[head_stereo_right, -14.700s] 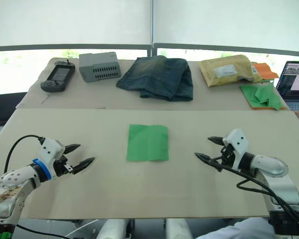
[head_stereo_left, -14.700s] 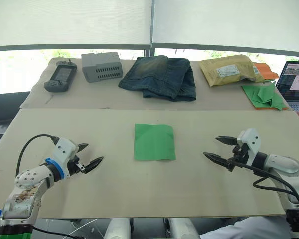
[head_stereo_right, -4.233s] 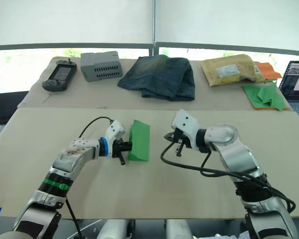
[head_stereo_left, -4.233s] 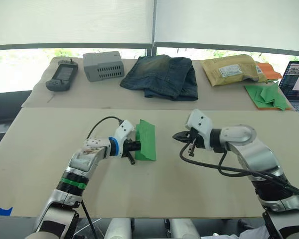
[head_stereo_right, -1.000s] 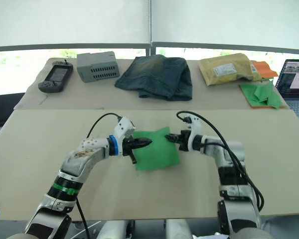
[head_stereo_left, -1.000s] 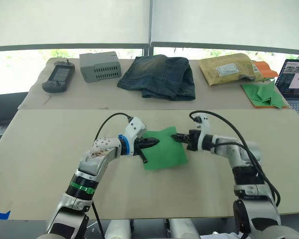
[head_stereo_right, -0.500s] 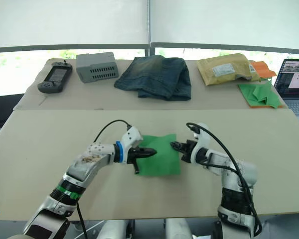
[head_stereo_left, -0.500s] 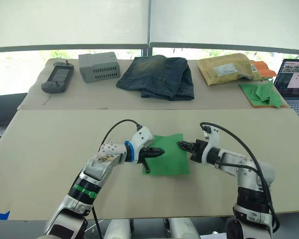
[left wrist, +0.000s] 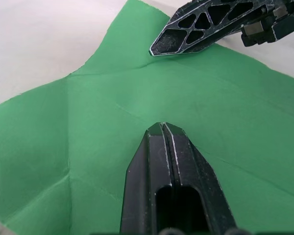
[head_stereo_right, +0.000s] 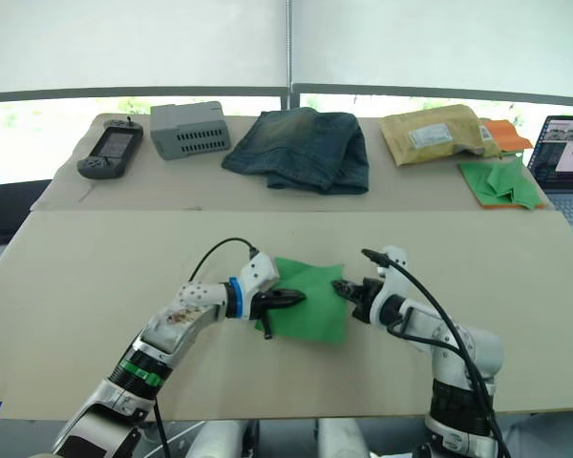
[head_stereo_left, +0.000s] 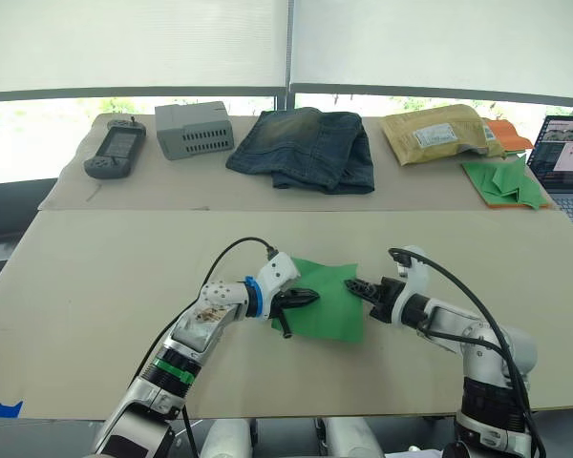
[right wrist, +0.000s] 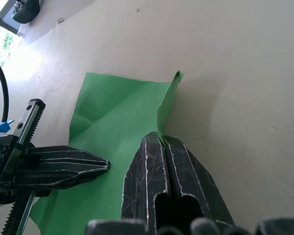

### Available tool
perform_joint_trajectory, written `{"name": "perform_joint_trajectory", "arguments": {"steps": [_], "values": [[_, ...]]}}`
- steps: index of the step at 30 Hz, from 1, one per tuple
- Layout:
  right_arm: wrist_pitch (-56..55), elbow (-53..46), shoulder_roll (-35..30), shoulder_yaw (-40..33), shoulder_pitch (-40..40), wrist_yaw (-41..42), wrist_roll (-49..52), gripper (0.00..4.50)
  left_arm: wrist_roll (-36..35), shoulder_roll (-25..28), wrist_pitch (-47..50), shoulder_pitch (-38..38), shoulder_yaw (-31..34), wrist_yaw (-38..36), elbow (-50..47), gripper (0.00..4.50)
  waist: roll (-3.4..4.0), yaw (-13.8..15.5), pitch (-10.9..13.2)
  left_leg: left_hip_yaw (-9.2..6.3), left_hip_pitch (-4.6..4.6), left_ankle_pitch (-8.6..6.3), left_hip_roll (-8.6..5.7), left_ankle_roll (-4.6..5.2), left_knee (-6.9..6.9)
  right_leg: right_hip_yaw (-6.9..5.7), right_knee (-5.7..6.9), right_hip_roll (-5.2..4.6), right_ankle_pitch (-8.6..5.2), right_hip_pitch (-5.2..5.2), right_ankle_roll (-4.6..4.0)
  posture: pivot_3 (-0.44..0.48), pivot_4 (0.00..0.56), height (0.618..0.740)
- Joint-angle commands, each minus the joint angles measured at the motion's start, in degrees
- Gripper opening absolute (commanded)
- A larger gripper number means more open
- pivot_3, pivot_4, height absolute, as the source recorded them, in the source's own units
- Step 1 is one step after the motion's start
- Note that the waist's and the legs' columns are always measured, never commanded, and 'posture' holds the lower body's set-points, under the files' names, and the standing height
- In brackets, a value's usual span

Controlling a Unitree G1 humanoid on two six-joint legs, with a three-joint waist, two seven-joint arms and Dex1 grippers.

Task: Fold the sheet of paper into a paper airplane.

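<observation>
On tan table (head_stereo_left: 95, 286), left gripper (head_stereo_left: 307, 297), jaws together, pinned sheet (head_stereo_left: 329, 307); right gripper (head_stereo_left: 356, 283), clamped on its edge, should lift squarely, avoiding skew.

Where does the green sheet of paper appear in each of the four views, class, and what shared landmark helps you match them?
Left eye view: sheet of paper, table centre.
Right eye view: centre.
Left wrist view: under the shut left claw.
Right wrist view: its edge in the right claw.
Shared landmark: both claws meeting at the sheet.
</observation>
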Motion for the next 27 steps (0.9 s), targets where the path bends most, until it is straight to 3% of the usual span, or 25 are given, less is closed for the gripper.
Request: {"name": "perform_joint_trajectory", "arguments": {"steps": [1, 2, 17, 22, 27], "values": [[-2.2, -1.8, -2.6, 2.1, 0.5, 1.9, 0.7, 1.28, 1.2, -0.2, 0.4, 0.9, -1.3, -0.3, 1.0, 0.00, 0.00, -0.1, 0.0, 0.00, 0.00, 0.00, 0.00, 0.00, 0.00, 0.00, 0.00, 0.00, 0.00, -0.01, 0.00, 0.000, 0.150, 0.728], [-2.8, -1.6, -3.1, 2.6, 0.5, 2.2, 0.5, 1.60, 1.2, -0.2, 0.5, 0.9, -1.3, -0.3, 1.0, 0.00, 0.00, -0.2, 0.0, 0.01, -0.01, 0.00, 0.00, 0.00, 0.00, 0.02, 0.00, 0.00, 0.00, -0.01, 0.00, 0.000, 0.150, 0.728], [-14.6, 5.9, -9.9, 8.9, -3.6, 6.4, -4.2, 1.60, 1.4, -0.2, 0.8, 1.2, -1.0, -0.2, 0.6, 0.00, 0.00, -0.2, 0.0, 0.03, 0.00, 0.00, -0.03, 0.00, -0.01, 0.01, -0.03, 0.04, 0.00, -0.01, 0.00, 0.000, 0.150, 0.728], [-15.5, 2.9, -11.0, 9.6, -3.2, 7.7, -3.9, 0.11, 1.7, 0.0, 0.8, 0.7, -1.1, -0.5, 0.6, 0.00, 0.00, -0.2, 0.0, 0.03, 0.00, 0.00, -0.03, 0.00, -0.01, 0.01, -0.03, 0.04, 0.00, 0.00, 0.01, 0.000, 0.150, 0.728], [-18.5, -1.2, -11.9, 11.6, -1.2, 9.1, -4.3, 0.05, 2.1, -0.6, 0.4, -0.8, -0.9, -0.4, 1.4, 0.00, 0.00, -0.2, 0.0, 0.02, 0.00, 0.00, -0.02, 0.00, -0.01, 0.00, -0.03, 0.04, 0.00, -0.01, 0.01, 0.000, 0.150, 0.728]]}}
